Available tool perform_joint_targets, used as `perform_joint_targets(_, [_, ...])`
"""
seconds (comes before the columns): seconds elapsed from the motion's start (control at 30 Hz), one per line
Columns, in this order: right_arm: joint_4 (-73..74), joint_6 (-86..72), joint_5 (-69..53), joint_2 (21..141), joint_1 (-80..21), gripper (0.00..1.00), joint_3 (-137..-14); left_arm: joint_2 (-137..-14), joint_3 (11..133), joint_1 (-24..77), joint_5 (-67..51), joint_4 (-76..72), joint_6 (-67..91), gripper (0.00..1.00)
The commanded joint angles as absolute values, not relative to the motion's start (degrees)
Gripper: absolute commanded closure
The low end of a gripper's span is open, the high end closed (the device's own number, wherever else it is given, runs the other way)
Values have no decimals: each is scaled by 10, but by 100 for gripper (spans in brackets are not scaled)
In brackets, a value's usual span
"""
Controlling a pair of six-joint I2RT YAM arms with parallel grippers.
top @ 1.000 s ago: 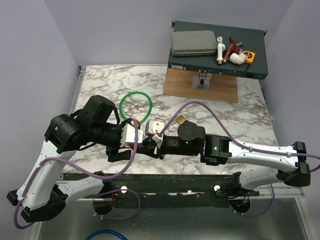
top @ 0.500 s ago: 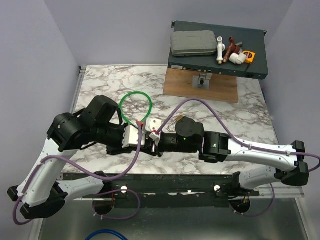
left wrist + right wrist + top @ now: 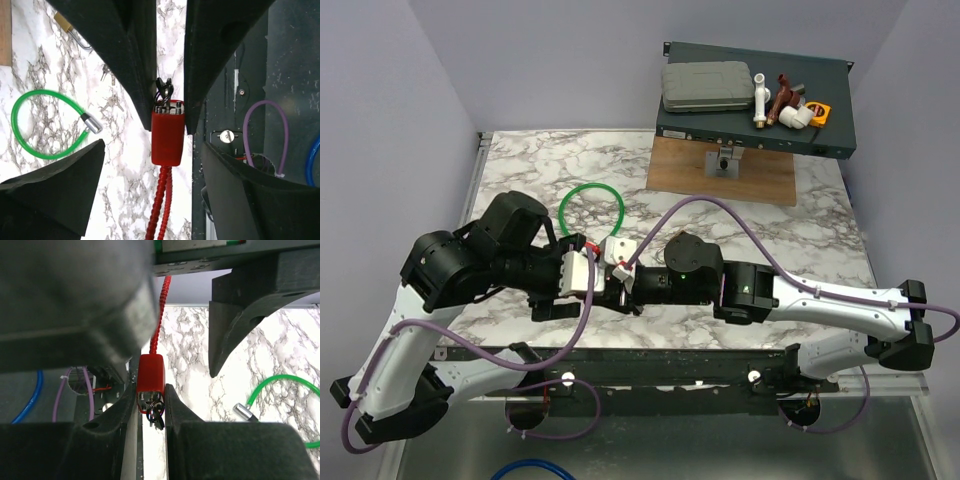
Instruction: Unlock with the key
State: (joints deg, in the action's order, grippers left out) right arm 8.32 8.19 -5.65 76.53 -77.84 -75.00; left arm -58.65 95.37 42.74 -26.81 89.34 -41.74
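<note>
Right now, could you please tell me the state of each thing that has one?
Small red cable lock: clamped by its body.
Right end effector: shut on that lock.
Left end effector: open, gripping nothing.
Thick green cable loop: lying flat, silver tip free.
Brass padlock: lying down, locked or not unclear.

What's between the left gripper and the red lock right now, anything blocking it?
Nothing visible blocks it. The left gripper is open, its fingers on either side of the red lock's cable and clear of its body. The right gripper is shut on the lock's far end, beyond the left gripper's fingers.
</note>
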Motion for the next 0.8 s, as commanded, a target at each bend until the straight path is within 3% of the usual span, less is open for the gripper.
perform_joint_targets(0.0, [129, 87, -70, 780, -780, 99, -768, -582, 979, 432, -277, 891, -435, 23])
perform_joint_targets(0.23, [169, 91, -92, 797, -780, 99, -795, -579, 977, 432, -299, 902, -463, 54])
perform_joint_targets(0.47, [165, 91, -86, 786, -780, 99, -787, -555, 989, 427, -374, 926, -493, 56])
perform_joint_targets(0.6, [156, 88, -91, 769, -780, 99, -776, -524, 972, 426, -381, 906, -495, 65])
perform_joint_targets(0.63, [153, 87, -90, 766, -780, 99, -772, -516, 968, 426, -381, 897, -490, 62])
perform_joint_targets(0.7, [148, 85, -86, 759, -780, 99, -766, -508, 966, 427, -376, 882, -477, 41])
perform_joint_targets(0.77, [144, 84, -86, 757, -780, 99, -765, -513, 962, 426, -377, 885, -470, 35])
